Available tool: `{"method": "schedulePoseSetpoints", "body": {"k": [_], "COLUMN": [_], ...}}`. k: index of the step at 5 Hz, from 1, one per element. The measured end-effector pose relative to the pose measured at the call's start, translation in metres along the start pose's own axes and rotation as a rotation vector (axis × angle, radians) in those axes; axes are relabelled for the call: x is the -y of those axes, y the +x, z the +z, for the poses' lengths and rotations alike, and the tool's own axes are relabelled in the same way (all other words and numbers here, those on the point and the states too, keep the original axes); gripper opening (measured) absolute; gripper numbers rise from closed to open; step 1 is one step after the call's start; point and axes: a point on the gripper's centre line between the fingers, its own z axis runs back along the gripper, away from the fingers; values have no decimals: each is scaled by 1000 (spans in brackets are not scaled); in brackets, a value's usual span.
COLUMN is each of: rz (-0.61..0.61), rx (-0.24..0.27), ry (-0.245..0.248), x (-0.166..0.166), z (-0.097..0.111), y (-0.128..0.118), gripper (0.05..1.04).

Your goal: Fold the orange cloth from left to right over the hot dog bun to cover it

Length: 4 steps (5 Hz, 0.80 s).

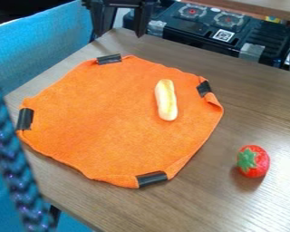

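The black gripper (118,34) hangs at the top edge, left of centre, above the far edge of the table. Its two fingers stand wide apart with nothing between them. Nearest to it lies an orange cloth (111,122), spread on the wooden table (256,99) and held by black tape at several spots. A pale yellow bread roll or hot dog bun (166,100) rests on the cloth's right part. To the right of the cloth, on the bare wood, sits a red toy strawberry (253,161) with a green leaf top.
Behind the table stands a black box-like unit (202,27) with round parts on top and silver tape. Blue fabric (38,45) borders the table's left side. A blue-black braided cord (14,167) runs down the left foreground.
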Motion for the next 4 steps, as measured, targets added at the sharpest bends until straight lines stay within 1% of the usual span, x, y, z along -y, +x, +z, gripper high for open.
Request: {"method": "schedulePoseSetpoints", "body": {"k": [1, 2, 3, 4], "rz": [-10, -1, -8, -56], "rx": [-24, -66, -119, -121], "ry": [20, 56, 49, 0], "x": [2, -22, -64, -89], "z": [-12, -50, -87, -97], "y": [-2, 6, 10, 3], "gripper": [999, 999, 999, 999]}}
